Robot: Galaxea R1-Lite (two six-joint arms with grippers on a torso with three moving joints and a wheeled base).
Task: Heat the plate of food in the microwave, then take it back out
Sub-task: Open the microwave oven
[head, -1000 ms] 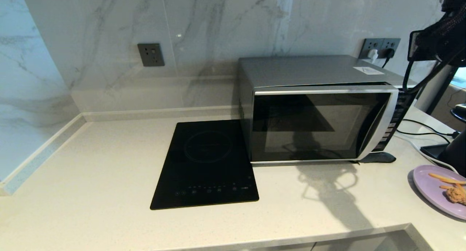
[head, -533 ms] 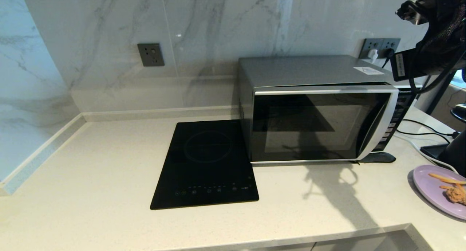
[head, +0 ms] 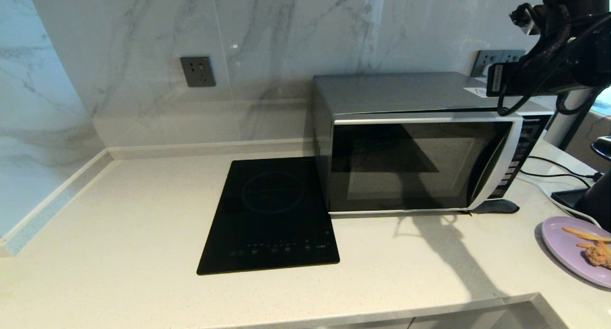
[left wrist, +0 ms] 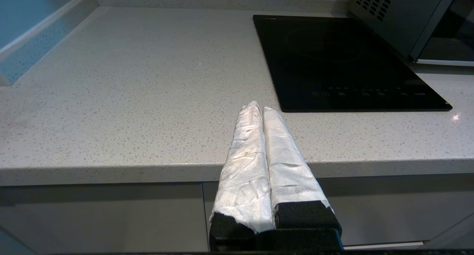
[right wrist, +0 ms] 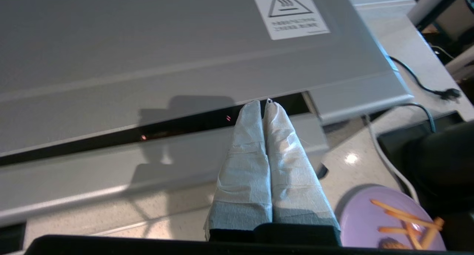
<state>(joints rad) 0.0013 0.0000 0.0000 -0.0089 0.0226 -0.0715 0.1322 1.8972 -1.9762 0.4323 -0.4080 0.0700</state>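
Note:
The silver-grey microwave stands at the back right of the counter, and a dark slit runs between its top and the door's upper edge. My right gripper hangs shut and empty above that slit, near the microwave's front right corner; the head view shows only its arm. The lilac plate of food lies on the counter to the right, with fries and a brown piece on it, and is also in the right wrist view. My left gripper is parked shut at the counter's front edge.
A black glass cooktop lies flush in the counter left of the microwave. Cables and a black object sit to the microwave's right. A wall socket is on the marble backsplash.
My right arm has swung in from the far right and now reaches leftward over the microwave's top right corner. The plate and the microwave have not moved.

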